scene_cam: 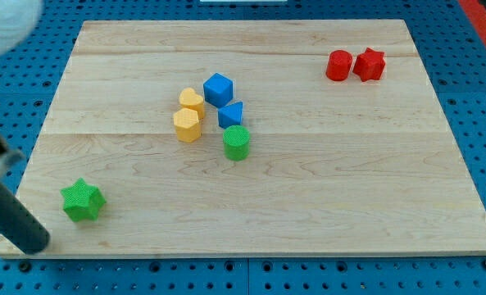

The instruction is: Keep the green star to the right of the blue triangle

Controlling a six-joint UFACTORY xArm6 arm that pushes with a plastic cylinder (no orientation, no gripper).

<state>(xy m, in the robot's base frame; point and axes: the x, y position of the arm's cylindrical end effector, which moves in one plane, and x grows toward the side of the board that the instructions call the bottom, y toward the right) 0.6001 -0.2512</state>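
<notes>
The green star [83, 201] lies near the board's bottom left corner. The blue triangle [231, 114] sits near the middle of the board, far to the star's right. My rod slants in from the view's left edge, and my tip [34, 243] rests at the board's bottom left edge. The tip is just left of and below the green star, a short gap away.
A blue cube [218, 88] sits above the triangle and a green cylinder [236, 142] just below it. Two yellow blocks [188, 124] [192, 102] lie to their left. A red cylinder [338, 65] and a red star [370, 64] sit at the top right.
</notes>
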